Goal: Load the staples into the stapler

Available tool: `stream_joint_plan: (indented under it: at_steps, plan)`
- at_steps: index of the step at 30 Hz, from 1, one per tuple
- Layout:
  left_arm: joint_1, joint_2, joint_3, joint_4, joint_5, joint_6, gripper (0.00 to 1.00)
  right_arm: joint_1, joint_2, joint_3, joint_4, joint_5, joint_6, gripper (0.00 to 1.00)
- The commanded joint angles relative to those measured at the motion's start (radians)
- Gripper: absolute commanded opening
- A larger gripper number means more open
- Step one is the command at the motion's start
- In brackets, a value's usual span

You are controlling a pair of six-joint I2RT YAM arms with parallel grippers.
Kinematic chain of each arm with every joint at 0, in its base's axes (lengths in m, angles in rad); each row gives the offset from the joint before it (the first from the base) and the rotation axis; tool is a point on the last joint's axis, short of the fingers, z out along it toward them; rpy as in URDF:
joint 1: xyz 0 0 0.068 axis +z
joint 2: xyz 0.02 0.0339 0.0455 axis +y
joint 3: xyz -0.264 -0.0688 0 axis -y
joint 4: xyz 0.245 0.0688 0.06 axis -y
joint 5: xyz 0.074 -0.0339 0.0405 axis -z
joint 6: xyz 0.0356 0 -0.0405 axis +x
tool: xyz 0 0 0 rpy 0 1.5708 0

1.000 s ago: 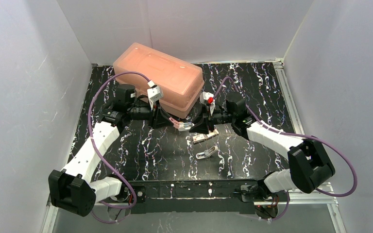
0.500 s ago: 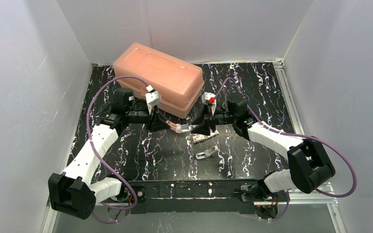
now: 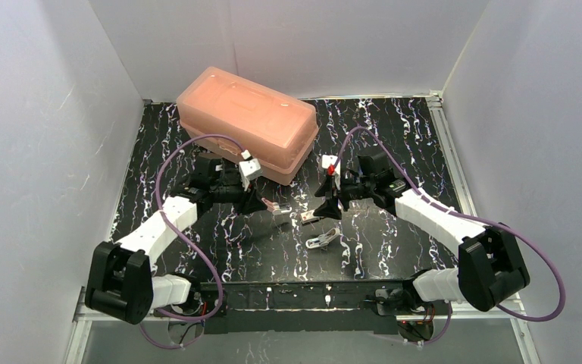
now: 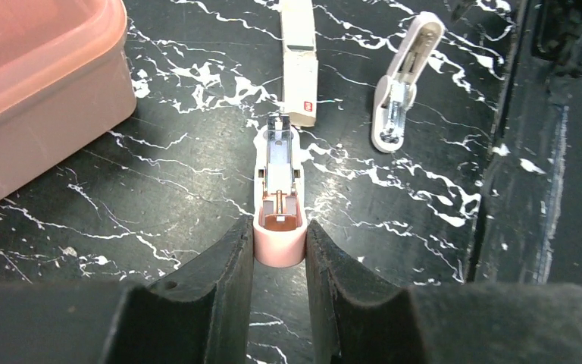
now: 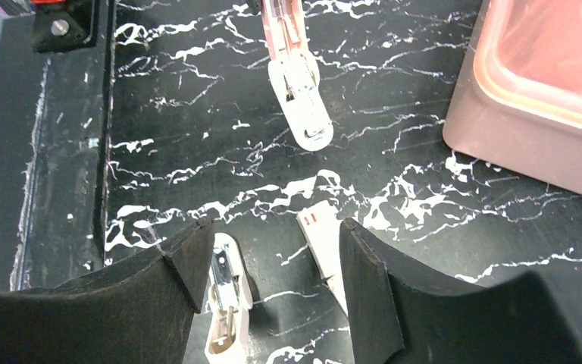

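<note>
Black table with white marble veining [image 3: 394, 129]: the base surface, filling the floor of the top view between pale walls.

Pale pink translucent plastic box with a closed lid [image 3: 246, 114]: it sits on the table at the upper left of centre in the top view, set at an angle. One corner of it fills the upper left of my left wrist view.

My left gripper [image 4: 279, 227]: it is low over the table, left of centre in the top view. Its two black fingers are clamped on the near end of the stapler.

My right gripper [image 5: 273, 250]: it is right of centre in the top view. The fingers stand wide apart and hold nothing. One end of the staple box lies on the table between them, closer to the finger at the right of the frame.

Pink plastic stapler, opened to show its metal channel [image 4: 279, 178]: at the centre of my left wrist view, pinched at its rear and pointing away toward the staple box.

Cream, narrow rectangular staple box with red marks [image 4: 299, 68]: at the upper centre of that view, flat on the table, its near end just beyond the stapler's tip.

Small white plastic piece with a metal insert [image 4: 400, 98]: it lies on the table to the right of the staple box and apart from it.
</note>
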Motion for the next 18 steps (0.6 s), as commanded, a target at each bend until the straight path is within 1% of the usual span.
stream_joint_plan:
  at_steps: [1,8,13,18]
  plan:
    - [-0.039,0.029,-0.025,0.188,-0.095,-0.077,0.0,-0.021,-0.023,0.014,-0.038,0.013,-0.066,0.69]
    - [-0.087,0.103,-0.056,0.295,-0.119,-0.101,0.0,-0.052,-0.033,-0.013,-0.008,0.013,-0.069,0.69]
    - [-0.108,0.147,-0.045,0.306,-0.152,-0.094,0.0,-0.071,-0.048,-0.021,-0.008,0.006,-0.066,0.69]
    - [-0.122,0.156,-0.038,0.298,-0.186,-0.092,0.06,-0.082,-0.06,-0.031,-0.004,0.001,-0.065,0.69]
